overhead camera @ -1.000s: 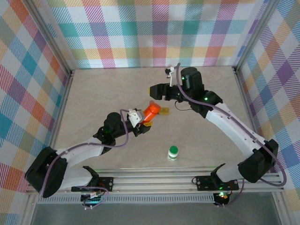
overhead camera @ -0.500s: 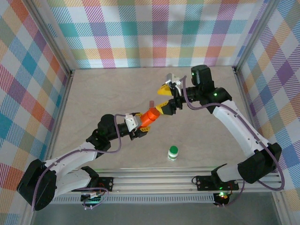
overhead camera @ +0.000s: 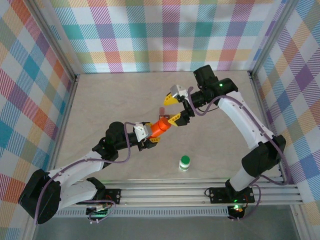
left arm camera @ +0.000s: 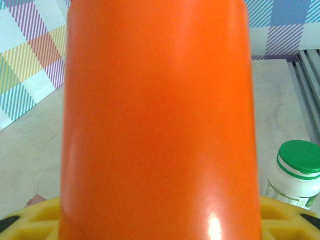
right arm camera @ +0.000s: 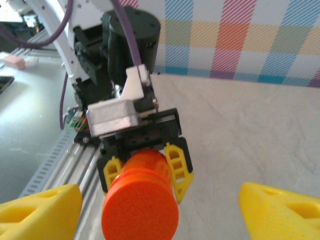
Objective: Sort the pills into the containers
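The left gripper (overhead camera: pixel 156 131) is clamped on an orange bottle (overhead camera: pixel 161 125) over the middle of the desk (overhead camera: pixel 100 100), its yellow fingers (right arm camera: pixel 178 165) pressed against either side of the bottle's body. The bottle lies tipped on its side, with its orange cap (right arm camera: pixel 140 205) pointing toward the far right corner and straight at the other arm. The right gripper (overhead camera: pixel 174 108) hangs just beyond that cap with its jaws spread wide. From its own wrist camera there is one yellow fingertip on each side of the cap and a clear gap to both, so it grips nothing. A small white bottle with a green cap (overhead camera: pixel 185 162) stands upright on the desk close to the near edge, a little right of centre and well apart from both grippers. It also shows in the left wrist view, off to the right of the orange bottle. A small pink bit (overhead camera: pixel 161 111) lies on the desk just beyond the orange bottle, too small for me to tell what it is.
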Motion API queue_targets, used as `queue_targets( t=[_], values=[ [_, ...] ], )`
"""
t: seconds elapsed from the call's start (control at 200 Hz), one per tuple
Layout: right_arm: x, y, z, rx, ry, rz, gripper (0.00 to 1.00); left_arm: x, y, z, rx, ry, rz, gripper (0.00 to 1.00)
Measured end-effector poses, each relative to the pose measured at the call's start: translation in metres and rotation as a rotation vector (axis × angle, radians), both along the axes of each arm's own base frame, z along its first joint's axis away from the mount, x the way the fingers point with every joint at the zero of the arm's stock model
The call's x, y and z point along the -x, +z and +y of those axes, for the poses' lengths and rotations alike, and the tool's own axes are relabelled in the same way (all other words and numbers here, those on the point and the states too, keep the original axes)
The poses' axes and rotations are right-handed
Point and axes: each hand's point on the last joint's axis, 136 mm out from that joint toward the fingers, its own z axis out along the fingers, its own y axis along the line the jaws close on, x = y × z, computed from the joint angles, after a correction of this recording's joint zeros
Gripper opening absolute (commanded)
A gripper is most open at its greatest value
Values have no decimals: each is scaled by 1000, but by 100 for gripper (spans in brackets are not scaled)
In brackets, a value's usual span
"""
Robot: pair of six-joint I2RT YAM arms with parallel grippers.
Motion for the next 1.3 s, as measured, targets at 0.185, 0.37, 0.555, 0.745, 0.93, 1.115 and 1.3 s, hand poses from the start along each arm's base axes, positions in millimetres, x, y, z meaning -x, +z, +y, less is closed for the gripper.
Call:
queue_targets(
  t=[0.185, 0.37, 0.555, 0.745, 0.93, 1.115, 1.3],
  values=[
    [13, -20, 3, 84, 62, 11, 81, 1, 0, -1, 1, -8, 2, 0],
    [19, -37, 8, 154, 93, 13, 81, 2, 0, -1, 2, -15, 3, 0],
    [17, -41, 12, 183, 115, 13, 74, 5, 0, -2, 4, -29, 6, 0],
    [20, -40, 10, 196, 126, 21, 72, 5, 1, -2, 5, -32, 5, 0],
    [23, -44, 8, 216, 132, 49, 64, 5, 1, -2, 6, -32, 4, 0],
    [24, -45, 9, 218, 138, 50, 55, 7, 1, -2, 4, -40, 9, 0],
    [24, -45, 9, 218, 139, 49, 50, 7, 0, -2, 0, -39, 16, 0]
  ],
)
